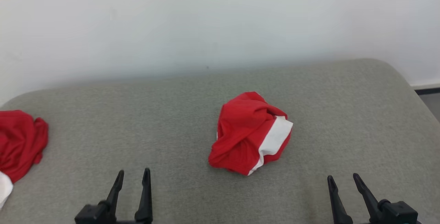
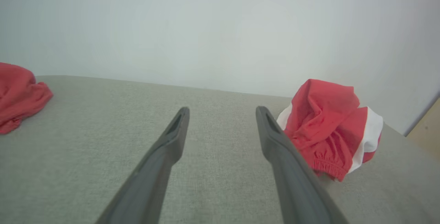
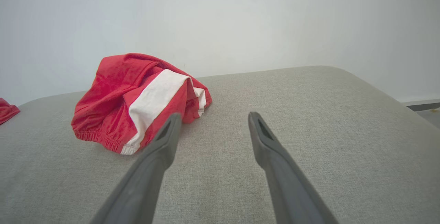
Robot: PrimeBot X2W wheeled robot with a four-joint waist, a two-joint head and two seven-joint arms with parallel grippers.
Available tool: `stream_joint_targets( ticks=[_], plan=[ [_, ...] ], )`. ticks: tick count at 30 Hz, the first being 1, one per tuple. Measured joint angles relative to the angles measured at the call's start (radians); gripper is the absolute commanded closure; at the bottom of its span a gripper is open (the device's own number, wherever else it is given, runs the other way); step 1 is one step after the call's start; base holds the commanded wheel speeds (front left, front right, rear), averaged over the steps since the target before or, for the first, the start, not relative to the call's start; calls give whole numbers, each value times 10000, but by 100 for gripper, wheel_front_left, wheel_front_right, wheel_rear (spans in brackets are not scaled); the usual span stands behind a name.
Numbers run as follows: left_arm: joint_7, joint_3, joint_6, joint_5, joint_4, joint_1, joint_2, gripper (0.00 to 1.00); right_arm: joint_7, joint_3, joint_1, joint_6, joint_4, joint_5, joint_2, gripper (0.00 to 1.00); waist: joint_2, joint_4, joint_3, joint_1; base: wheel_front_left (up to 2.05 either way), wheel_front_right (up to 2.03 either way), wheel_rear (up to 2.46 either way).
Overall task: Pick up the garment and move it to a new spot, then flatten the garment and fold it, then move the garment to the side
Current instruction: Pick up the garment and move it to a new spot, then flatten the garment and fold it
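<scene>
L gripper, R gripper spread, empty, nearer than crumpled garment; its long axis prob. near–far.

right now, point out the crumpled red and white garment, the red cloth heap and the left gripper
crumpled red and white garment [image 1: 244, 131]: head view, red middle
red cloth heap [image 1: 20, 141]: head view, red bulk
left gripper [image 1: 133, 172]: head view, between fingertips
</scene>
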Motion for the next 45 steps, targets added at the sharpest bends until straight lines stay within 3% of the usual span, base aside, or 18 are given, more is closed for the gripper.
stream_joint_targets(
  ticks=[8,15,45],
  plan=[
    [-2,499,-336,698,-648,1505,117,0,-270,79,211,0,399,234,-142,0,-1,777,-439,0,0,0,0],
    [-2,1060,-437,855,-859,2332,25,0,-621,96,364,0,840,374,-184,0,-1,1060,-861,-1,0,0,0],
    [-2,1248,-604,821,-802,2603,-174,0,-876,217,426,0,1375,430,-71,0,0,959,-754,1,0,0,0]
  ],
)
